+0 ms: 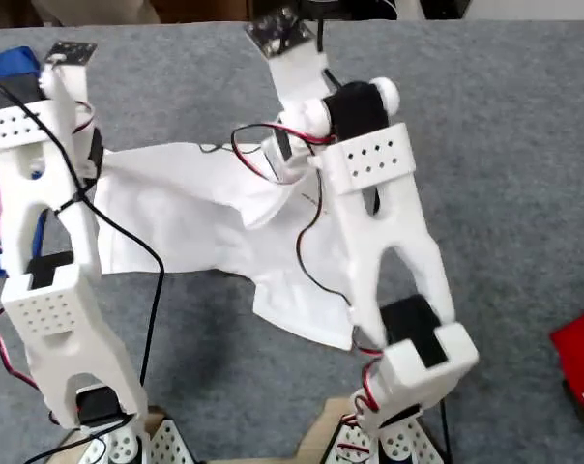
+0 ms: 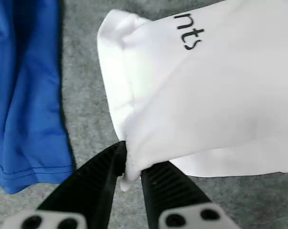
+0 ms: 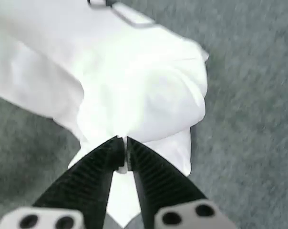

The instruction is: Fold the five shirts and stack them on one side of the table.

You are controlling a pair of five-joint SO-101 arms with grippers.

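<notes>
Both arms bent over the white shirt (image 1: pixel 190 208)
Left tool (image 2: pixel 130 164) and right tool (image 3: pixel 123 150) clamp its cloth; blue shirt (image 2: pixel 25 95) at the grey surface's (image 1: pixel 505 145) left edge.

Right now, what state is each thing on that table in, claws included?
white shirt: partly folded, rumpled, gripped at two spots.
blue shirt: lying loose, unfolded.
left gripper: shut on the white shirt.
right gripper: shut on the white shirt.
red item: state unclear.
</notes>
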